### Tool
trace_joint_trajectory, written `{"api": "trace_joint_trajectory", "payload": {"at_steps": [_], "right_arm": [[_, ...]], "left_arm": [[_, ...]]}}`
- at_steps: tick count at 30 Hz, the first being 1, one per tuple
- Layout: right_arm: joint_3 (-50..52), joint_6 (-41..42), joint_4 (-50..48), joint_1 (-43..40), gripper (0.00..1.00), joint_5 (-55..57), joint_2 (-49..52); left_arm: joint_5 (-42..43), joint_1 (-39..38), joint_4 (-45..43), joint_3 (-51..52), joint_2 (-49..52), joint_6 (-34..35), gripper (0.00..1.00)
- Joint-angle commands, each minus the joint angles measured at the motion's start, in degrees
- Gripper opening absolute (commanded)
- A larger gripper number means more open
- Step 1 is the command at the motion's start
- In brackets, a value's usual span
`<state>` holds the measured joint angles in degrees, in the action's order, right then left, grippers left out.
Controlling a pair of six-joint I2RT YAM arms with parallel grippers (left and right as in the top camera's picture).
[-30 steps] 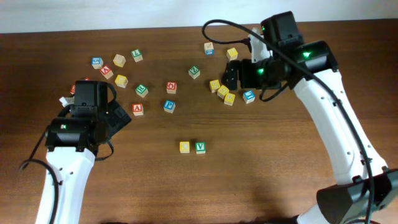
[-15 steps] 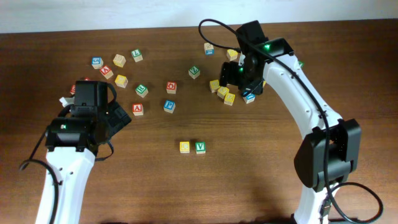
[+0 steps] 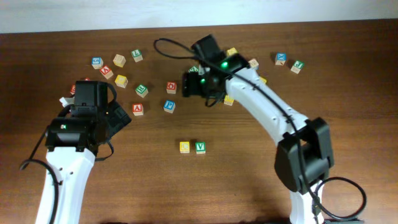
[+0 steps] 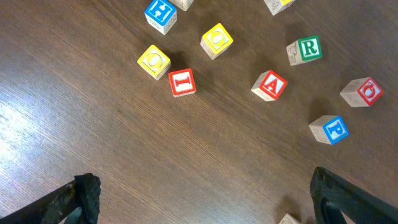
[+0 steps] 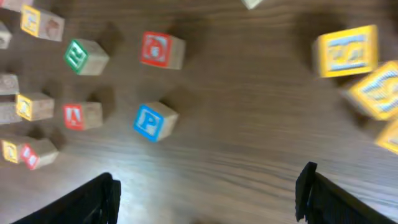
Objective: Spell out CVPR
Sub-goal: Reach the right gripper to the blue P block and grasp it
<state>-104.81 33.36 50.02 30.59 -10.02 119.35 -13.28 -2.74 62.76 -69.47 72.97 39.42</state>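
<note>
The yellow C cube (image 3: 185, 147) and green V cube (image 3: 200, 147) stand side by side at the table's front centre. The blue P cube (image 3: 169, 106) lies apart, further back; it also shows in the right wrist view (image 5: 152, 121) and the left wrist view (image 4: 329, 129). The green R cube (image 3: 142, 90) sits left of it and shows in both wrist views (image 5: 83, 56) (image 4: 305, 50). My right gripper (image 3: 188, 85) is open and empty, hovering just right of and behind the P (image 5: 208, 199). My left gripper (image 3: 123, 116) is open and empty at the left (image 4: 205, 205).
A red A cube (image 3: 137, 109) and a red O cube (image 3: 171, 87) lie close to the P. Several yellow, red and blue cubes are scattered at the back left (image 3: 118, 60). More cubes sit at the back right (image 3: 281, 58).
My right arm has swung left from the cluster of cubes at the right to above the table's middle, near the P and O cubes. My left arm has not moved.
</note>
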Motion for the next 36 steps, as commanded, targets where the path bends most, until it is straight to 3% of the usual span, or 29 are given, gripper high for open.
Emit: {"api": "trace_joint_trajectory", "payload": {"at_steps": [1,11,22,27,33,36], "right_arm": [[-0.2,10.4,-4.4,4.0,0.83,3.4,3.1],[-0.2,17.8,-14.3,9.9,0.76,9.4,11.6],[-0.3,16.5,-11.4,9.9,0.52,15.3,15.3],[-1.4,13.4,-6.2,9.1,0.52,15.2,14.1],[-3.5,13.4,-5.9,9.2,0.67,11.1,13.1],[-3.4,13.4,-6.5,9.3,0.67,11.1,13.3]], "left_arm": [[0.2,0.3,-0.1,-0.1,0.0,-0.7,0.99],[0.2,0.3,-0.1,-0.1,0.0,-0.7,0.99],[0.2,0.3,-0.1,-0.1,0.0,-0.7,0.99],[0.2,0.3,-0.1,-0.1,0.0,-0.7,0.99],[0.2,0.3,-0.1,-0.1,0.0,-0.7,0.99],[0.2,0.3,-0.1,-0.1,0.0,-0.7,0.99]]}}
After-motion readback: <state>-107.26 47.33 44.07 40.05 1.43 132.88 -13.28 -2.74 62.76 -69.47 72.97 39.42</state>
